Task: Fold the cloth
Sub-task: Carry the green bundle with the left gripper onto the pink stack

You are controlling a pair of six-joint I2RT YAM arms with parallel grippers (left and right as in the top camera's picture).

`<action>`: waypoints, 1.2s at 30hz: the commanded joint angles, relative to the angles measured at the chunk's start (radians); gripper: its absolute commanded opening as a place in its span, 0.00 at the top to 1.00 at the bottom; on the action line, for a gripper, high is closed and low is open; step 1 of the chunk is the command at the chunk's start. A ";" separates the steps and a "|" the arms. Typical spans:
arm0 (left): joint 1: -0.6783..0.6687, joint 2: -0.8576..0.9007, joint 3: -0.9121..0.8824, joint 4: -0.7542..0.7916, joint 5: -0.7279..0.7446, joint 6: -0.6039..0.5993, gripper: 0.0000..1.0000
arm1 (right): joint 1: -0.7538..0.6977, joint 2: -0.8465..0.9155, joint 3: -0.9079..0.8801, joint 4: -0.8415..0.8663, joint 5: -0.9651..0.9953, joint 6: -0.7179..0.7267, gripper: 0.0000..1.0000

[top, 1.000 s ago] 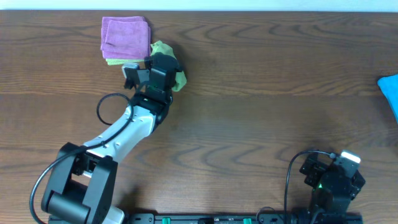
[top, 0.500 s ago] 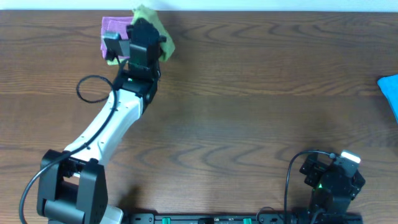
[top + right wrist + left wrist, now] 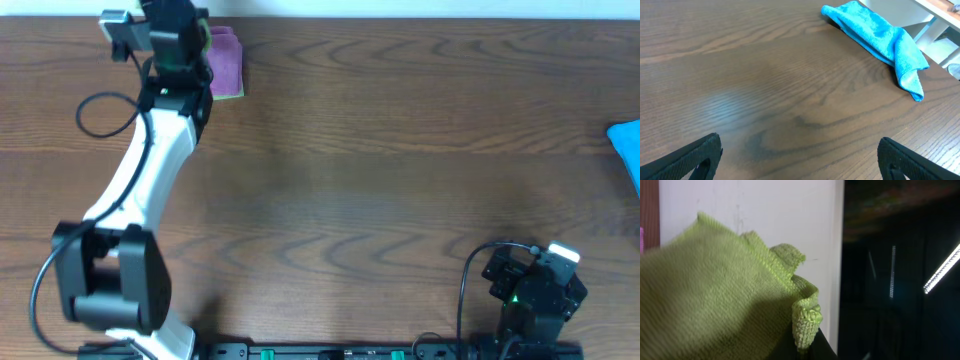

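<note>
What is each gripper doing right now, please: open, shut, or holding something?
Left gripper: shut on the lime-green cloth.
Right gripper: open, holding nothing.

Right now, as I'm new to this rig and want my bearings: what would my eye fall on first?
The left gripper, reaching to the back left corner of the table, is shut on a bunched edge of the green cloth, beside the purple cloth. Next comes the blue cloth, crumpled at the right edge, and the right gripper, open near the front right.
</note>
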 commanded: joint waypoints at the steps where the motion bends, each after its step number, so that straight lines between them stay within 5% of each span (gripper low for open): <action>1: 0.001 0.083 0.087 0.001 -0.013 0.025 0.94 | -0.010 -0.008 -0.003 0.000 0.006 -0.010 0.01; 9: 0.016 0.198 0.205 0.002 -0.107 0.023 0.94 | -0.010 -0.008 -0.003 0.000 0.006 -0.010 0.01; 20: 0.036 0.301 0.227 0.020 -0.117 -0.138 0.94 | -0.010 -0.008 -0.003 0.000 0.006 -0.010 0.01; 36: 0.023 0.381 0.227 0.135 -0.058 -0.137 0.94 | -0.010 -0.008 -0.003 0.000 0.006 -0.010 0.01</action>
